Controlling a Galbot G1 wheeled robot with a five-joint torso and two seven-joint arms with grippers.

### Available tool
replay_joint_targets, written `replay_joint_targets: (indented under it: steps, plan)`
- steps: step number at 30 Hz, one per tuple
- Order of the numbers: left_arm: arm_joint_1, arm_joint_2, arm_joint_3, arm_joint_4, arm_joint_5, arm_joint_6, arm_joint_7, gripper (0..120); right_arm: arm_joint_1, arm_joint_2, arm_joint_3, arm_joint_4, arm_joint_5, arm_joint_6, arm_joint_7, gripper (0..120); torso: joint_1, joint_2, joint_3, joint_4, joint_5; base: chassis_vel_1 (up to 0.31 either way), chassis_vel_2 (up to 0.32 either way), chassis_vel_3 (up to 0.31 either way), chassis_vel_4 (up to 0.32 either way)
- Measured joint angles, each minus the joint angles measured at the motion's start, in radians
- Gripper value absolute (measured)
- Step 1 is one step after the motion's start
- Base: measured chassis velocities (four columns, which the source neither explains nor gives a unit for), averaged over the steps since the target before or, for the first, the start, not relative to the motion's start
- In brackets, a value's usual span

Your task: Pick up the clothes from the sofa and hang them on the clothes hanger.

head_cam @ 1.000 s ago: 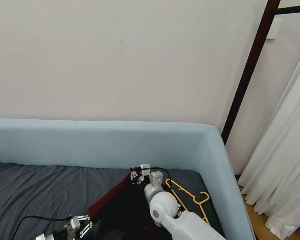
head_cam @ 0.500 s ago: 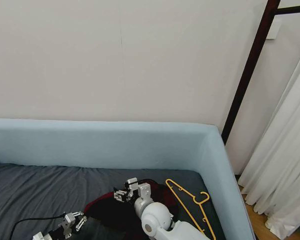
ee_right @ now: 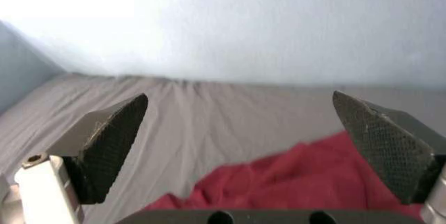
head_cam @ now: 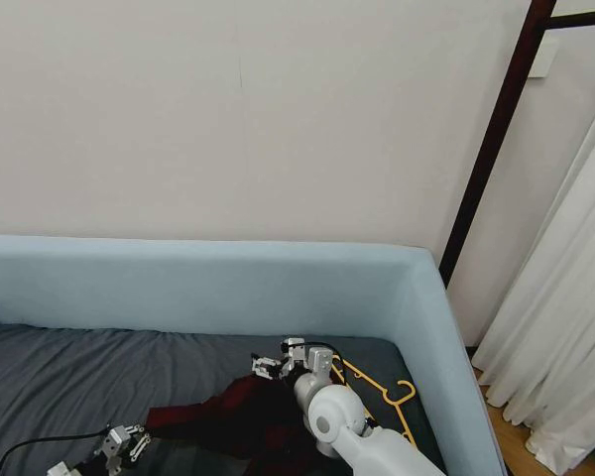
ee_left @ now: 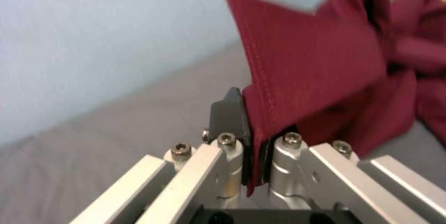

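Holding the dark red garment [ee_left: 314,62] by one hemmed edge, clamped thin in the left tool [ee_left: 259,125], with most of the cloth heaped on the sofa [head_cam: 178,288] seat between this tool and the right tool [head_cam: 275,365], spread wide and empty just above the heap's far side. Risk of losing that shallow pinch if pulled while the bulk drags on the seat, or of snagging the yellow hanger [head_cam: 377,392] lying just beyond the right tool. No container here apart from the sofa itself, bearing garment and hanger.
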Motion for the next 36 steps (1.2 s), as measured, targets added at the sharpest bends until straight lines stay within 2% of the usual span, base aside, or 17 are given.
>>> replay_joint_targets:
  steps: [2, 7, 8, 10, 13, 14, 17, 19, 21, 28, 36]
  plan:
    - [0.004, 0.004, -0.001, -0.018, -0.025, 0.000, -0.008, 0, 0.000, -0.001, -0.004, -0.010, -0.029, 0.012, -0.016, 100, 0.000, 0.000, 0.000, -0.0001, 0.0000, 0.000, 0.000, 0.000, 0.000]
    - [0.019, 0.021, -0.001, -0.120, -0.119, 0.013, -0.060, 0, -0.043, -0.057, -0.053, -0.040, -0.253, 0.055, -0.118, 100, 0.000, 0.000, 0.000, -0.0002, 0.0001, 0.000, 0.000, 0.000, 0.000]
    - [0.019, 0.021, -0.001, -0.120, -0.119, 0.013, -0.060, 0, -0.043, -0.057, -0.053, -0.040, -0.253, 0.055, -0.118, 100, 0.000, 0.000, 0.000, -0.0002, 0.0001, 0.000, 0.000, 0.000, 0.000]
    - [0.022, 0.030, 0.002, -0.174, -0.134, 0.022, -0.097, 0, -0.083, -0.092, -0.083, -0.057, -0.398, 0.097, -0.183, 100, 0.000, 0.000, 0.000, -0.0004, 0.0001, 0.000, 0.000, 0.000, 0.000]
    - [0.027, 0.041, 0.009, -0.254, -0.179, 0.047, -0.147, 0, -0.132, -0.116, -0.106, -0.071, -0.500, 0.162, -0.239, 100, 0.000, 0.000, 0.000, -0.0004, 0.0002, 0.000, 0.000, 0.000, 0.000]
    - [0.027, 0.041, 0.009, -0.254, -0.179, 0.047, -0.147, 0, -0.132, -0.116, -0.106, -0.071, -0.500, 0.162, -0.239, 100, 0.000, 0.000, 0.000, -0.0004, 0.0002, 0.000, 0.000, 0.000, 0.000]
    - [0.034, 0.056, 0.020, -0.361, -0.219, 0.081, -0.207, 0, -0.160, -0.125, -0.119, -0.079, -0.534, 0.261, -0.294, 100, 0.000, 0.000, 0.000, -0.0003, 0.0002, 0.000, 0.000, 0.000, 0.000]
    - [0.034, 0.058, 0.022, -0.381, -0.222, 0.085, -0.219, 0, -0.161, -0.125, -0.121, -0.083, -0.540, 0.282, -0.302, 100, 0.000, 0.000, 0.000, -0.0003, 0.0002, 0.000, 0.000, 0.000, 0.000]
    - [0.036, 0.066, 0.029, -0.438, -0.236, 0.103, -0.247, 0, -0.163, -0.123, -0.130, -0.101, -0.571, 0.331, -0.313, 100, 0.000, 0.000, 0.000, -0.0002, 0.0001, 0.000, 0.000, 0.000, 0.000]
    - [0.039, 0.077, 0.032, -0.502, -0.253, 0.121, -0.258, 0, -0.157, -0.089, -0.143, -0.120, -0.558, 0.288, -0.199, 100, 0.000, 0.000, 0.000, -0.0002, 0.0001, 0.000, 0.000, 0.000, 0.000]
    - [0.039, 0.079, 0.033, -0.487, -0.250, 0.115, -0.256, 0, -0.148, -0.064, -0.145, -0.132, -0.538, 0.232, -0.092, 74, 0.000, 0.000, 0.000, -0.0002, 0.0000, 0.000, 0.000, 0.000, 0.000]
